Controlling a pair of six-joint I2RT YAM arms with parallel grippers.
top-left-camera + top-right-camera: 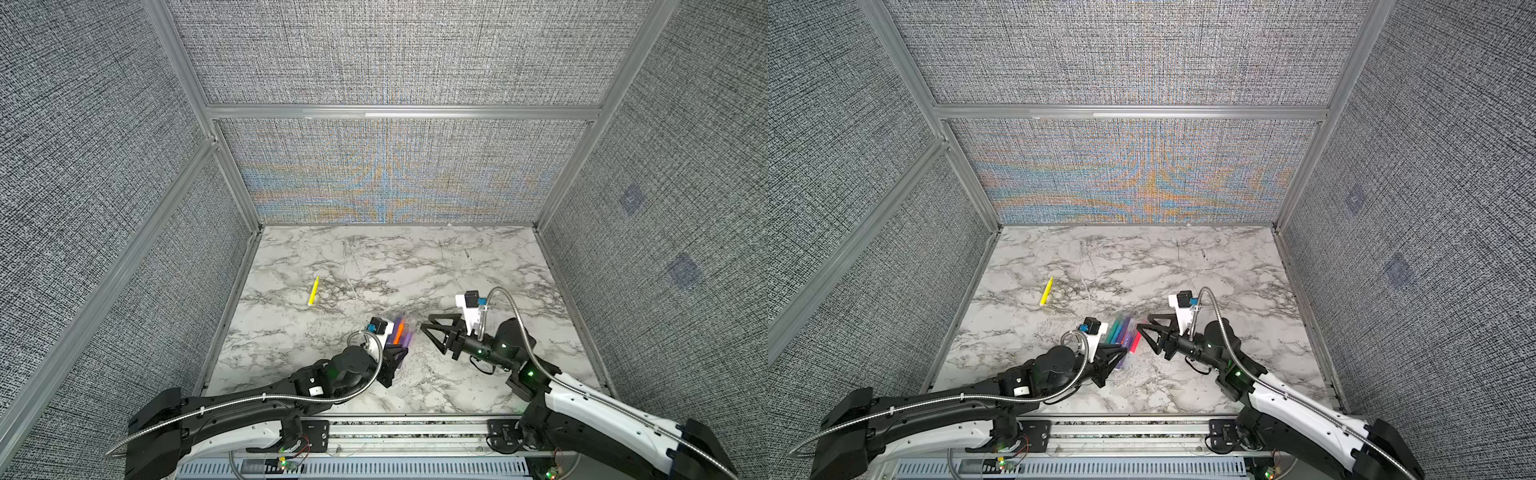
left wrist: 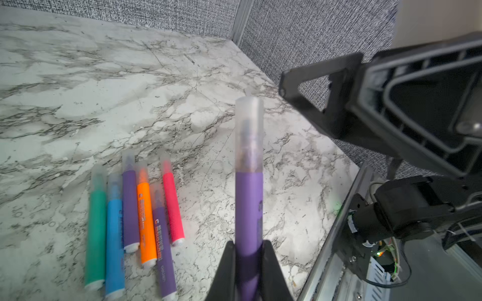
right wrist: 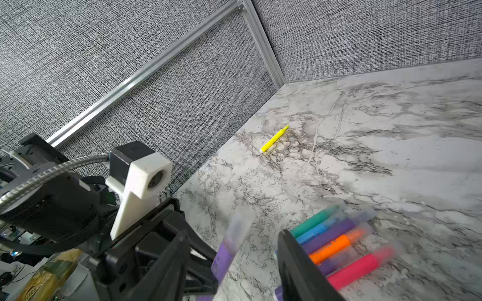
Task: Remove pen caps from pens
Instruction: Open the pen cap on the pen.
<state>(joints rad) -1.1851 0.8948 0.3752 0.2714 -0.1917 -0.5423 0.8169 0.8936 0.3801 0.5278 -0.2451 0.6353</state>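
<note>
The left gripper is clamped on a purple pen with its clear cap on. The right gripper, jaws apart, sits just beside that cap, apparently not touching. Six capped pens lie together on the table, and a yellow pen lies well apart.

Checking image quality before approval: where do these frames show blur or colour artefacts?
In both top views: rainbow moiré on the grey woven back wall. Right wrist view: the row of capped coloured felt-tip pens smears; the lone yellow pen is sharp.
</note>
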